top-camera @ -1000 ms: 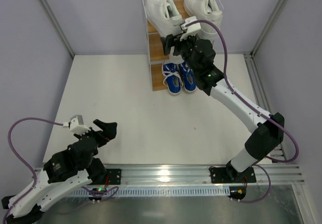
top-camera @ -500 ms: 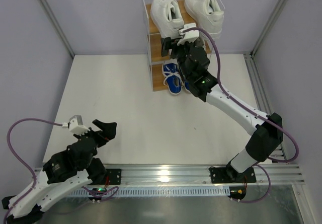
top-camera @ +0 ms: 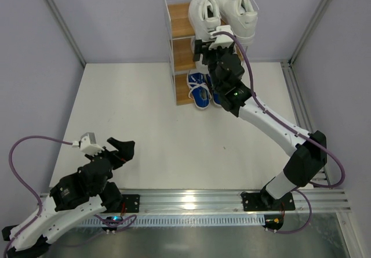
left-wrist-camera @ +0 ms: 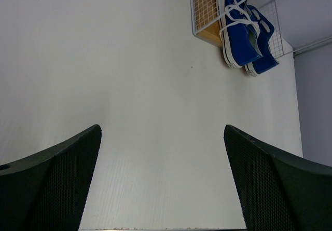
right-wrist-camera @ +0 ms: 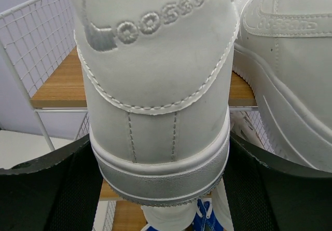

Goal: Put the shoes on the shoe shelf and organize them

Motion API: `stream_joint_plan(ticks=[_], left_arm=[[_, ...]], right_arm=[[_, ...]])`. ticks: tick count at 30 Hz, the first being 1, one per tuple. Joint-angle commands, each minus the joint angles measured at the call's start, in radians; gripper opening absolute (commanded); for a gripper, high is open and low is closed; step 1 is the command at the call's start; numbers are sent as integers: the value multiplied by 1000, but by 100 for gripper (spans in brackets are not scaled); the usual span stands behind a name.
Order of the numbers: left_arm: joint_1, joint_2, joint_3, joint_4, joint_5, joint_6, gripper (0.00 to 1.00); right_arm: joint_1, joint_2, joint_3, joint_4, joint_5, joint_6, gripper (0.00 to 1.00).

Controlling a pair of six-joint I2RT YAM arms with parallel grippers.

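Observation:
The shoe shelf [top-camera: 181, 27] stands at the table's far edge. Two white sneakers sit on its top board. My right gripper [top-camera: 204, 44] is shut on the heel of the left one [top-camera: 206, 10]. In the right wrist view that heel [right-wrist-camera: 155, 85] fills the space between my fingers [right-wrist-camera: 46, 189], and the other white sneaker [right-wrist-camera: 290, 70] lies close on the right. The blue pair [top-camera: 204, 90] sits on the bottom board, heels out, and also shows in the left wrist view [left-wrist-camera: 239, 26]. A white sneaker [right-wrist-camera: 174, 221] shows on a lower tier. My left gripper [top-camera: 120, 148] is open and empty near the front left.
The shelf's white wire side panel [right-wrist-camera: 36, 39] stands left of the held sneaker. Grey walls with metal posts [top-camera: 58, 20] close the table in. A metal rail [top-camera: 191, 200] runs along the near edge.
My right gripper has swung the left white sneaker to the right on the top board, so it now lies straight beside the other white sneaker. The left arm has not moved.

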Motion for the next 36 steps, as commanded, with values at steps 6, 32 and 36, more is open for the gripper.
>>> stream_joint_plan(ticks=[6,32,36], left_arm=[[0,-7,32,-2,-24,-16,100],[0,-10,29,-2,-24,-22,100],[0,1,36,3,-22,-21,100]], right_arm=[[-87,-17,58,-26,61,-7,4],[-107,-210,-88,-155,-106,34,100],[-107,-293,-148,-229,-204,88,100]])
